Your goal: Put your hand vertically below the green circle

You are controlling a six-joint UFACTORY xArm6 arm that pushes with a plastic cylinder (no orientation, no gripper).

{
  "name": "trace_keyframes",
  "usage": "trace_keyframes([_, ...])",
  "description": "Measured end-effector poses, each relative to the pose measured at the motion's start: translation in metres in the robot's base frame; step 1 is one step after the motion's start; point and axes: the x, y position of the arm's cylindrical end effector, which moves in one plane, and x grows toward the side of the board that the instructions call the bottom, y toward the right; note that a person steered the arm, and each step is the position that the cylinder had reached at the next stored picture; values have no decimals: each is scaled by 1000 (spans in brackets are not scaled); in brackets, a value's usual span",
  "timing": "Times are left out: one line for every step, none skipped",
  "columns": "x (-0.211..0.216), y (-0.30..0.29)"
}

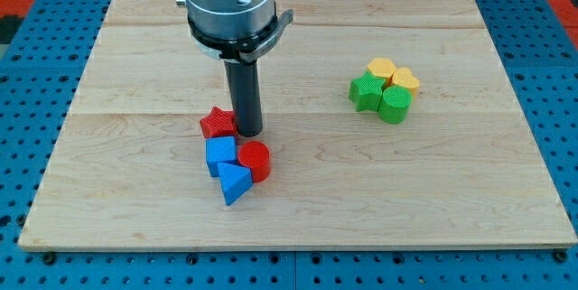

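Observation:
The green circle (395, 105) is a short green cylinder at the view's right of the wooden board (135, 46). It sits tight against a green star (366, 92), a yellow hexagon (381, 70) and a yellow heart (405, 79). My tip (249, 133) is left of centre, far to the left of the green circle. It touches or nearly touches a red star (218, 123) on its left and a red cylinder (255, 159) just below it.
A blue cube (220, 154) and a blue triangle (234, 182) lie below the red star, beside the red cylinder. The arm's wide grey body (229, 5) hangs over the top middle of the board. A blue perforated table (27, 100) surrounds the board.

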Motion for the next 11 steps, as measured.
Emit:
trace_keyframes([0, 25])
trace_keyframes([0, 40])
trace_keyframes([0, 48])
trace_keyframes([0, 52])
trace_keyframes([0, 55])
trace_keyframes([3, 63])
trace_keyframes([15, 102])
trace_keyframes([15, 156])
trace_keyframes([14, 193])
trace_keyframes([-8, 221])
trace_keyframes([-36, 222])
